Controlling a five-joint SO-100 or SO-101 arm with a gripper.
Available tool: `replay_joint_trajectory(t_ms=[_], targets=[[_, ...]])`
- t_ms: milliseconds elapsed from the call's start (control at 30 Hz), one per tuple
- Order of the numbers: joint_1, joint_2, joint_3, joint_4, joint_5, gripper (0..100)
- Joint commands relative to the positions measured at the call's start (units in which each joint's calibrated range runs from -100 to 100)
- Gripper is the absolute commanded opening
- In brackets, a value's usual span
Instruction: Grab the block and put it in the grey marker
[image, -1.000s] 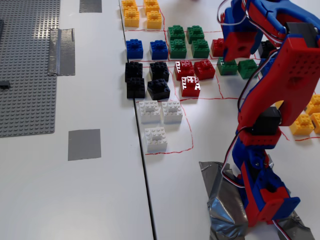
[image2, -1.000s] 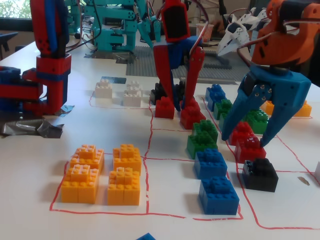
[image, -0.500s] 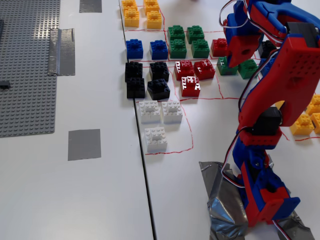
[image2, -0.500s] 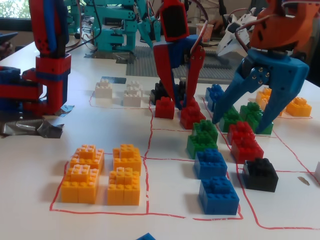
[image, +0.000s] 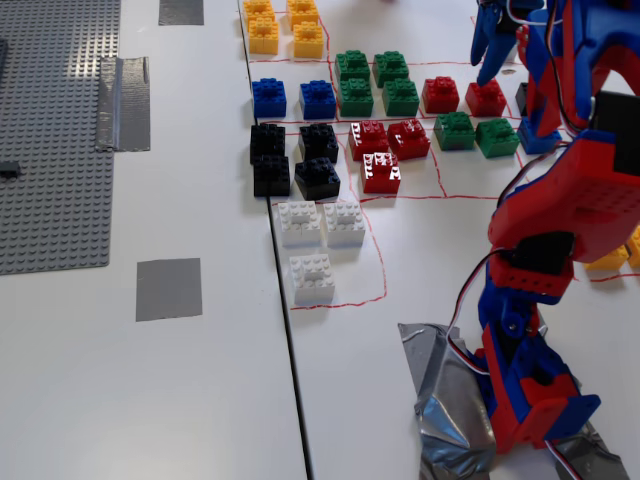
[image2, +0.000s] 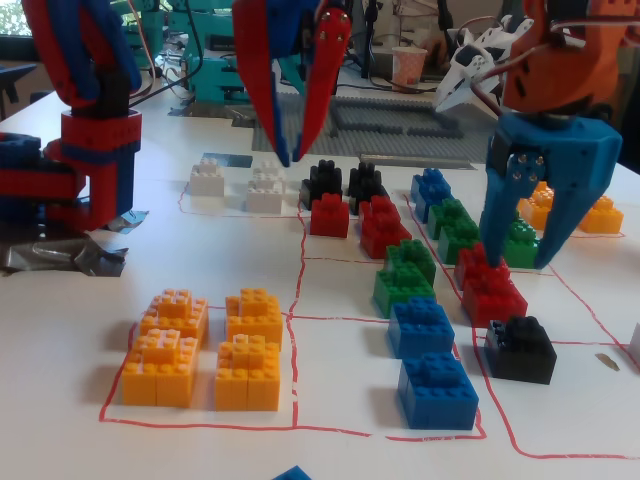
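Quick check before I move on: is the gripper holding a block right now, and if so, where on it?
Nothing is held. The gripper is open, its fingers straddling a red block without closing on it; in a fixed view the gripper hangs just above that block.

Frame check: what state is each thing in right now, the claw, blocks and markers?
claw: jaws slightly parted, empty, raised above the table.
blocks: all resting on the table, none gripped.
grey tape square: flat on the table, nothing on it.
grey baseplate: flat, one edge taped down.
other arm's claw: prongs apart, empty, low among blocks.
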Motion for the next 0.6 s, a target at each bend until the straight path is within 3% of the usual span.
replay_joint_trajectory(t_ms=[0, 267, 567], targets=[[2.4, -3.9, -5.6, 4.7, 2.0, 0], [16.4, -5.1, -7.3, 13.3, 11.5, 5], [32.1, -4.3, -4.7, 10.6, 19.7, 16]])
